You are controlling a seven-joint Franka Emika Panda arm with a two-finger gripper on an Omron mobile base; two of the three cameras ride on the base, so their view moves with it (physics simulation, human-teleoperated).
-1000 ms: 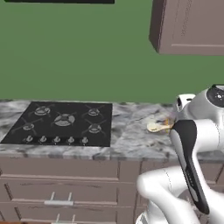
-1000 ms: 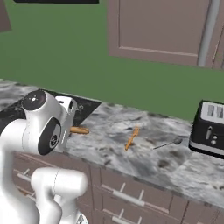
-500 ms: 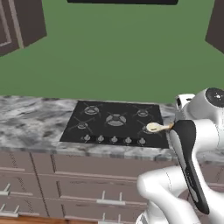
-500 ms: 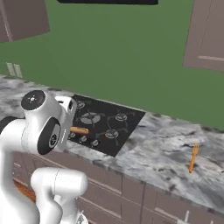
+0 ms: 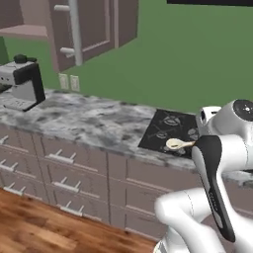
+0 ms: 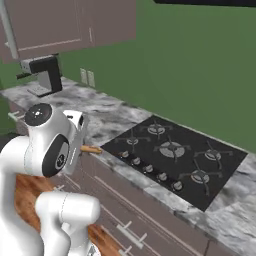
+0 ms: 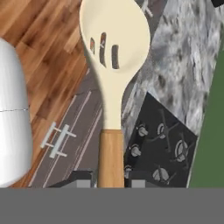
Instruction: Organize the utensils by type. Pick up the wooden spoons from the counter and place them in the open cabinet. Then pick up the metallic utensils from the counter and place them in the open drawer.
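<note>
My gripper [image 7: 110, 180] is shut on the tan handle of a wooden spoon [image 7: 111, 65] with a pale cream slotted bowl. In the left base view the wooden spoon [image 5: 175, 144] pokes out to the left of my white arm, above the front edge of the counter [image 5: 89, 121]. From the other side, the handle's end [image 6: 91, 149] sticks out beside the hand, over the counter [image 6: 100, 112]. A cabinet [image 5: 22, 24] with its door [image 5: 94, 22] swung open hangs at the upper left. The metallic utensils and the drawer are out of view.
A black cooktop [image 5: 170, 129] [image 6: 175, 155] is set into the counter just beyond the spoon. A coffee machine [image 5: 22, 81] [image 6: 42, 75] stands at the counter's far left. Below the counter run closed drawer fronts [image 5: 64, 158], then wooden floor [image 5: 39, 227].
The whole picture has shifted: the base has travelled left along the counter. The cooktop slid right, and the coffee machine and open cabinet came into view. The spoon stays gripped.
</note>
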